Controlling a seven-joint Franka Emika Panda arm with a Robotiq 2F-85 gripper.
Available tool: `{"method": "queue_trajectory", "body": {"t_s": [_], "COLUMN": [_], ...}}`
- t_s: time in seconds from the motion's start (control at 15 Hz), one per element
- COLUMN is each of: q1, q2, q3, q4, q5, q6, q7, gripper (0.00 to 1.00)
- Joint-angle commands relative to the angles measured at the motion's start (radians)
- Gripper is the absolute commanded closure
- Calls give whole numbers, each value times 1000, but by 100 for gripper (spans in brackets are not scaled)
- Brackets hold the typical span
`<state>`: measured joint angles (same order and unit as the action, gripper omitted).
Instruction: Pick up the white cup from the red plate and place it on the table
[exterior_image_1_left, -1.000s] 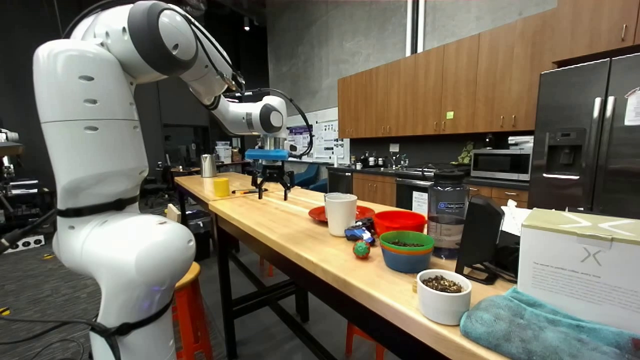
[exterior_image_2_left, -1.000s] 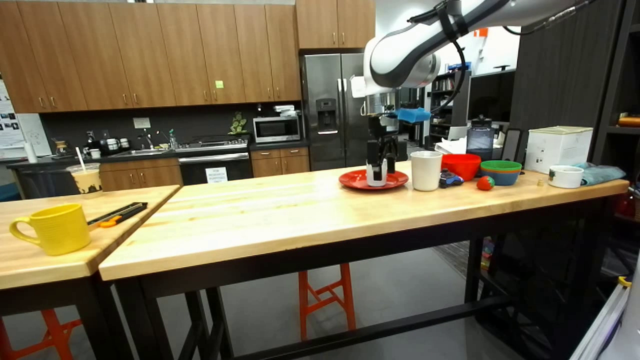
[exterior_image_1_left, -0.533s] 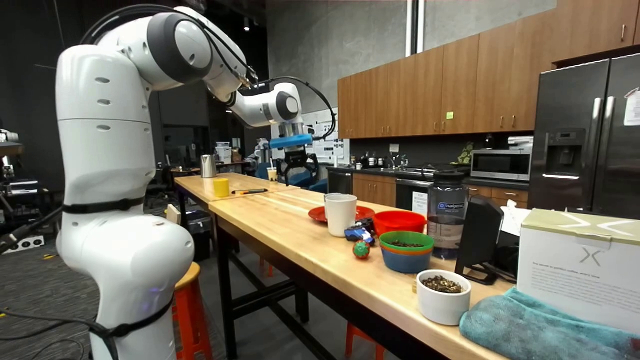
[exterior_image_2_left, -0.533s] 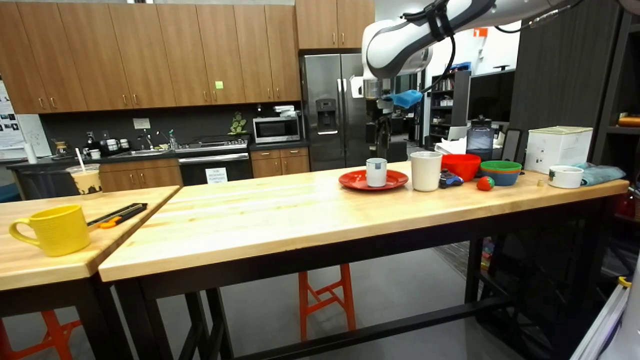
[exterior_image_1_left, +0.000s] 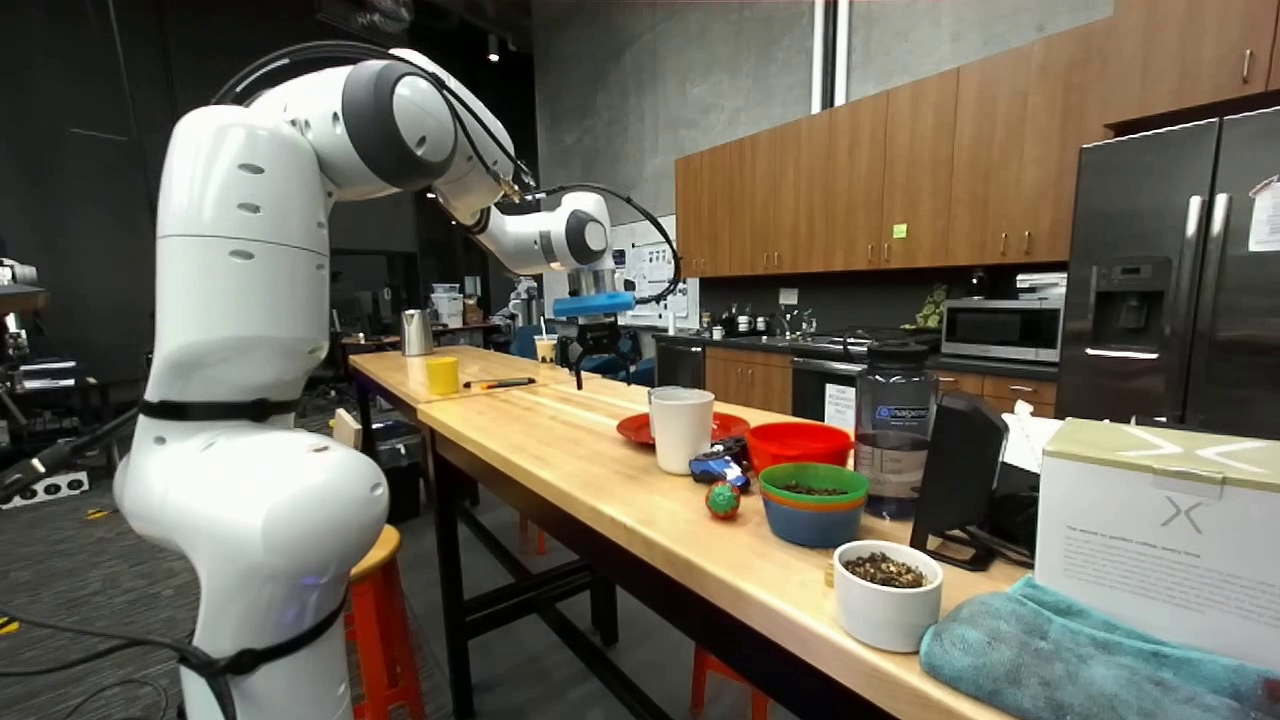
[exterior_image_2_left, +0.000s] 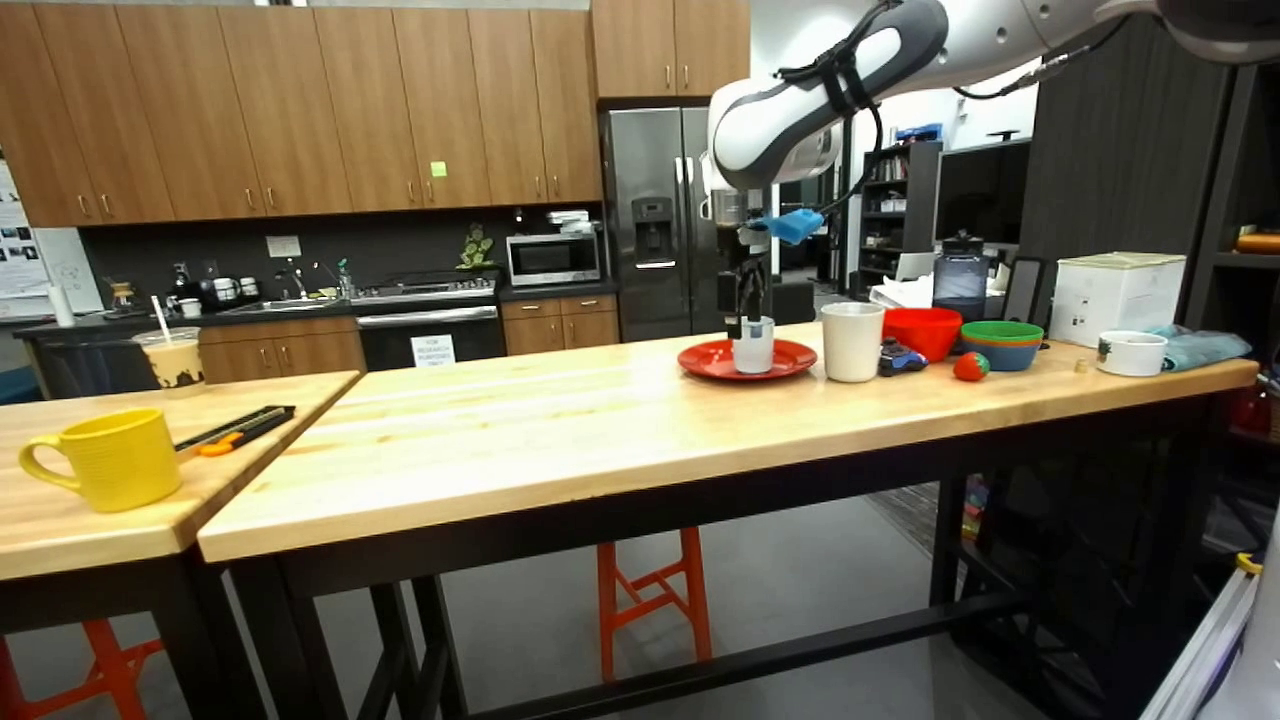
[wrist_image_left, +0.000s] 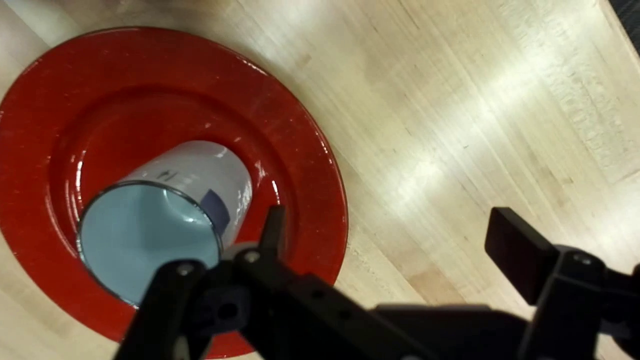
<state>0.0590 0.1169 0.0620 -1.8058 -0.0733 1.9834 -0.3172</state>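
In an exterior view, wooden cabinets (exterior_image_2_left: 290, 110) fill the upper left of the frame. Below them the light wooden tabletop (exterior_image_2_left: 480, 430) crosses the middle, and its pale surface continues wide to the left of the red plate (exterior_image_2_left: 705, 362); I judge this a suitable side for setting down. The plate lies flat, right of centre. The gripper (wrist_image_left: 392, 245) is near it, its two fingers (wrist_image_left: 520, 255) spread well apart, with nothing held. A taller white mug (exterior_image_2_left: 852, 342) stands just beside the plate on the right and could be pushed. Smallest is the white cup (wrist_image_left: 170, 215), upright on the plate, its long axis vertical. In the wrist view it sits at left, outside the gap between the fingers, and the gripper covers part of its edge; touching or not, I cannot tell. The next move seems to need a shift to the left there before closing.
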Motion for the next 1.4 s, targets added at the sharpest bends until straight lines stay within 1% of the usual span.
{"method": "queue_trajectory", "body": {"t_s": [0.0, 0.2, 0.27, 1.33], "q1": [-15, -22, -14, -16], "q2": [12, 16, 15, 15], "q3": [-5, -3, -1, -1], "q4": [9, 30, 8, 16], "q5": [2, 18, 0, 1], "q6": [4, -17, -1, -2], "q7": [-27, -52, -15, -27], "gripper": [0, 0, 0, 0]}}
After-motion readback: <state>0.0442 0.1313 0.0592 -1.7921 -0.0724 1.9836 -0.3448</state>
